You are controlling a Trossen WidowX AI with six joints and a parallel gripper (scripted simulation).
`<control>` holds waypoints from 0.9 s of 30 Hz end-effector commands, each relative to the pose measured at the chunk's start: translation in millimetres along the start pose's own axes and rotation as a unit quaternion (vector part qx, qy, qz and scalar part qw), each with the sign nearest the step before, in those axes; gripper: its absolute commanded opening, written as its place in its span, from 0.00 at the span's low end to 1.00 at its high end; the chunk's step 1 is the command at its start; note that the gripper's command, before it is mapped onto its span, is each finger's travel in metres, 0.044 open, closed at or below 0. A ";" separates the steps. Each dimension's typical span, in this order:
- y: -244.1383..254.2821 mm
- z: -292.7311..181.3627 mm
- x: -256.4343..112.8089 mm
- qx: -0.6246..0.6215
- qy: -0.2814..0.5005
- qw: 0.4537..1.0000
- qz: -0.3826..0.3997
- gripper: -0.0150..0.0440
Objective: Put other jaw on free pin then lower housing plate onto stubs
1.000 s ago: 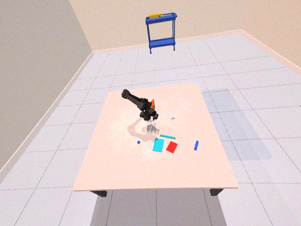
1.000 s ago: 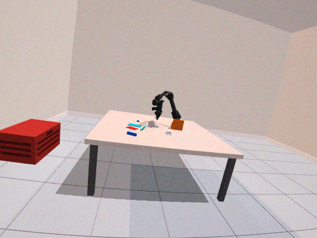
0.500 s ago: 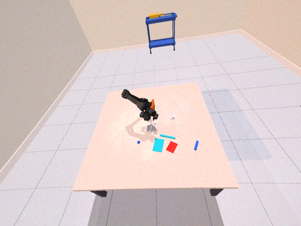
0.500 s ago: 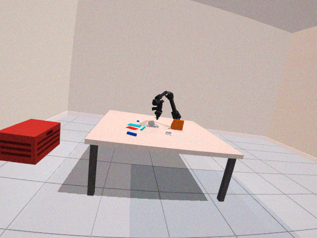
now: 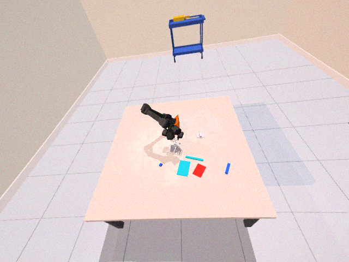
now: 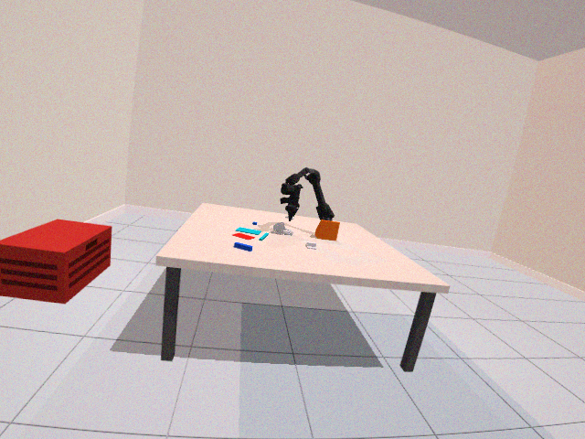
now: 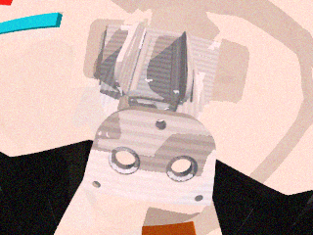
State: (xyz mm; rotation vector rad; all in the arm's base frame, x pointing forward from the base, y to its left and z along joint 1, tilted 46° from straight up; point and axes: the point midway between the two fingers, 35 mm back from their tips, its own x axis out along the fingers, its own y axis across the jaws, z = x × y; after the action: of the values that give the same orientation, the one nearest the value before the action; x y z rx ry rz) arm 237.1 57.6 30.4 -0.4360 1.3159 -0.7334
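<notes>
My gripper (image 5: pixel 176 139) (image 6: pixel 290 219) (image 7: pixel 152 157) is shut on the pale grey housing plate, with one black finger at each side of it. The housing plate (image 7: pixel 147 139) has a rounded far edge, two large holes and smaller holes. It hangs above the table, on the near side of the grey jaw assembly in the wrist view. The jaw assembly (image 5: pixel 175 149) (image 6: pixel 279 228) (image 7: pixel 163 64) stands on the table with two upright, curved, ribbed pieces side by side on a ribbed base. The plate hides its near end, so the pins, stubs and gear mesh cannot be made out.
A small pale part (image 5: pixel 200 135) (image 6: pixel 311 245) lies apart. An orange block (image 5: pixel 176 121) (image 6: pixel 326 230) (image 7: pixel 168 229) stands near the arm. Cyan bar (image 5: pixel 194 158) (image 7: pixel 31 23), cyan sheet (image 5: pixel 183 168), red sheet (image 5: pixel 199 170), blue bar (image 5: pixel 227 168) and blue cube (image 5: pixel 160 164) lie around the assembly.
</notes>
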 end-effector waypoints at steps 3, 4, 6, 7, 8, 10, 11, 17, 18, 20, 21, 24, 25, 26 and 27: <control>-1.2 -0.6 0.8 0.001 0.001 1.000 -0.002 0.85; -1.2 -0.6 0.8 0.001 0.001 1.000 -0.002 0.85; -1.2 -0.6 0.8 0.001 0.001 1.000 -0.002 0.85; -1.2 -0.6 0.8 0.001 0.001 1.000 -0.002 0.85; -1.2 -0.6 0.8 0.001 0.001 1.000 -0.002 0.85; -1.2 -0.6 0.8 0.001 0.001 1.000 -0.002 0.85; -1.2 -0.6 0.8 0.002 0.001 1.000 -0.002 0.85; -1.2 -0.6 0.8 0.005 0.001 1.000 -0.002 0.85; -1.2 -0.6 0.8 0.005 0.001 1.000 -0.002 0.85; -1.2 -0.6 0.8 0.005 0.001 1.000 -0.002 0.85; -1.0 -1.0 0.8 0.005 0.001 1.000 -0.002 0.85; 2.2 -6.3 0.7 0.005 0.001 1.000 -0.002 0.85; 3.3 -8.2 0.8 0.005 0.001 1.000 -0.002 0.85; 3.9 -9.3 0.8 0.005 0.001 1.000 -0.002 0.85; 4.1 -9.6 0.8 0.005 0.001 1.000 -0.002 0.85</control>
State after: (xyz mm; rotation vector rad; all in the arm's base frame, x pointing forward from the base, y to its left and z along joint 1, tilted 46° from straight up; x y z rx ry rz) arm 233.7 60.7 28.4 -0.4278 1.3062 -0.7413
